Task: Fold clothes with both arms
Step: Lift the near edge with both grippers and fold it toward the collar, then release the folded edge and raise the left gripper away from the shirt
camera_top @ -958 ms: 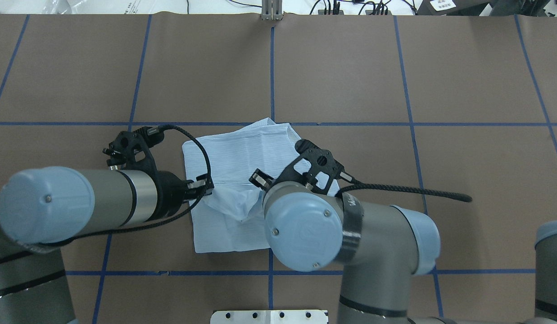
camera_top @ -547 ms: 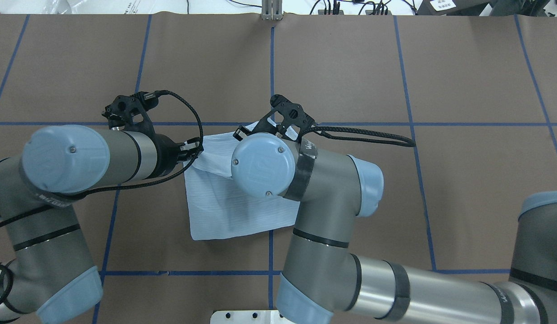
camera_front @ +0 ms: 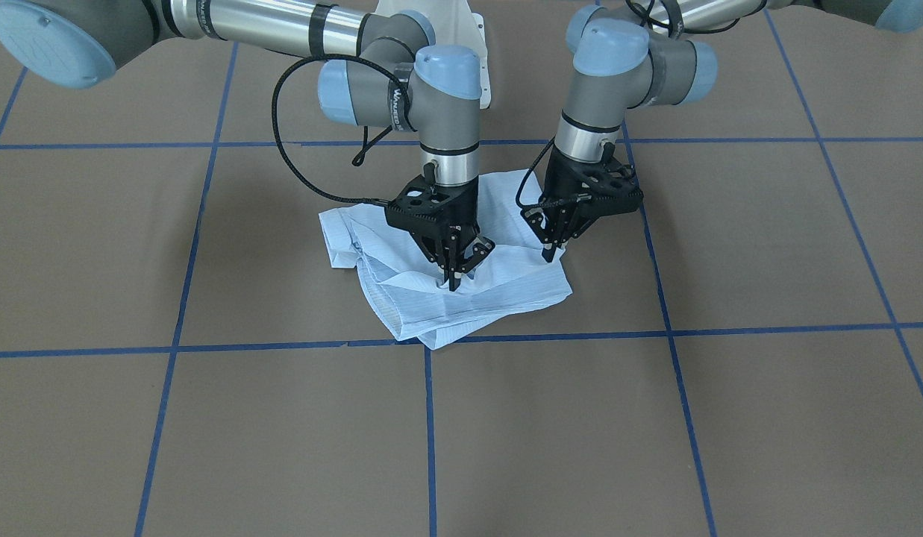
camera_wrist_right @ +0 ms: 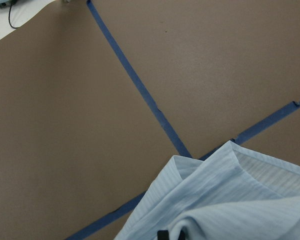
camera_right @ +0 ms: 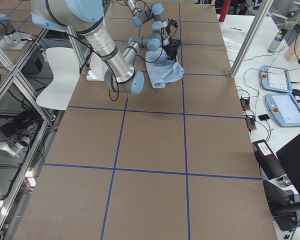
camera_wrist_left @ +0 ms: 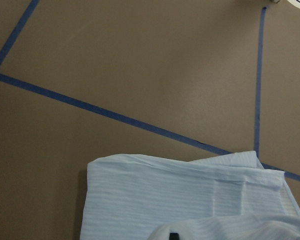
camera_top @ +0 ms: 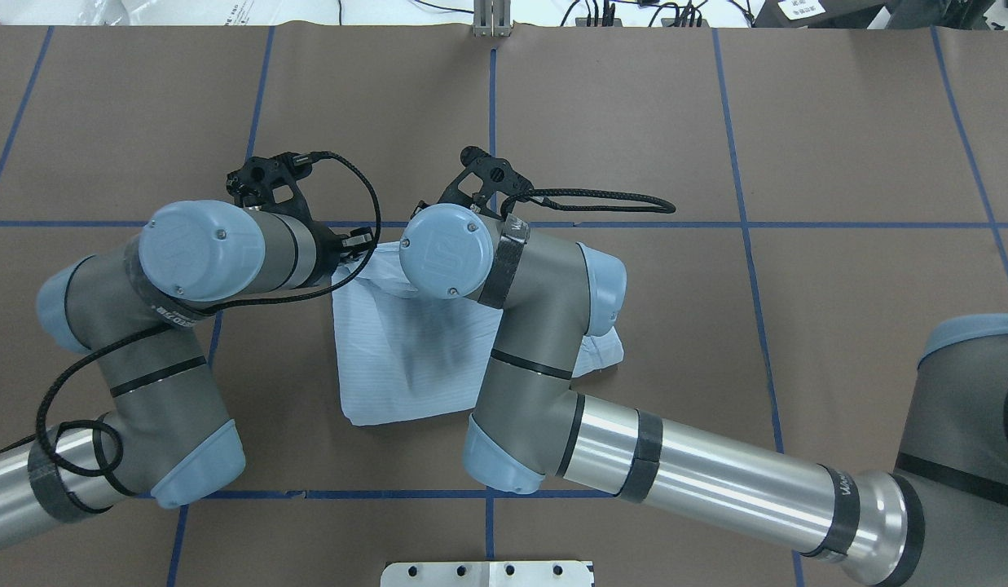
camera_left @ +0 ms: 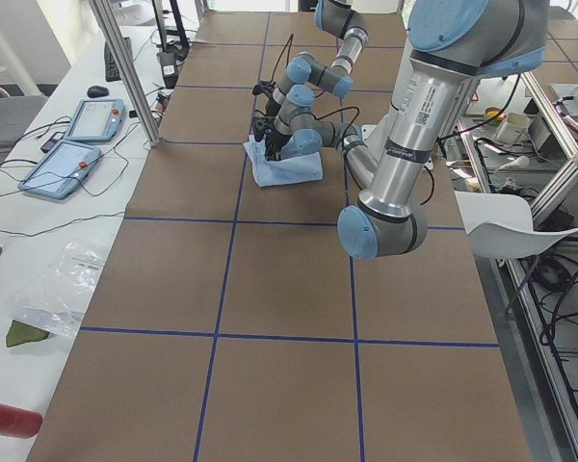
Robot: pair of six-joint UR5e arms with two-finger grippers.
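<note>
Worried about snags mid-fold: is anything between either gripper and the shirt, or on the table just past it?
Nothing visible is. The right gripper and the left gripper both pinch the shirt directly; the table beyond it shows only blue tape lines.

White lettering beginning with "WA" stands on the black band [camera_front: 396, 97] around the silver-grey tubular right arm [camera_front: 245, 16]; the rest I cannot read surely. Similar lettering on the left arm [camera_top: 145, 408] and a white printed label [camera_left: 425, 98] on it are too small to read.
</note>
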